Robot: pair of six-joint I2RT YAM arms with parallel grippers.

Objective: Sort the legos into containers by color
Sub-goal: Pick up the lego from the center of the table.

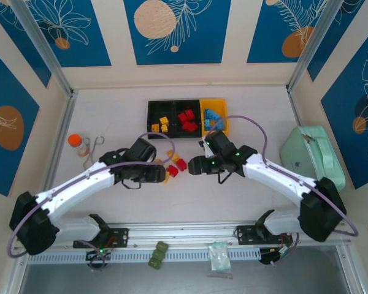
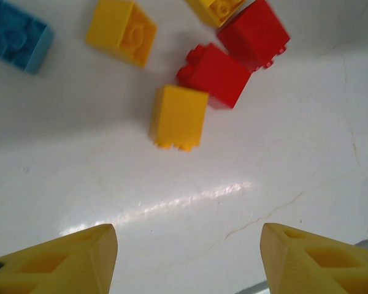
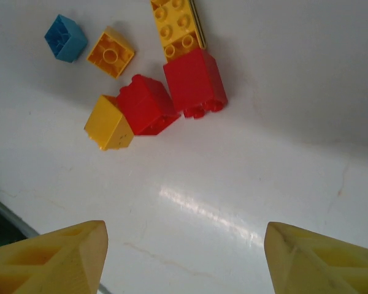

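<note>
White and faintly scratched, the desk (image 1: 110,122) carries three joined rectangular plastic bins (image 1: 149,120), two black and one yellow, at upper centre of the overhead frame, with coloured bricks (image 1: 187,120) inside. Just below, a loose cluster of small studded red and yellow-orange plastic legos (image 1: 176,166) lies between the left gripper (image 1: 166,174) and right gripper (image 1: 191,165), whose jaws stand apart, holding nothing.
</note>
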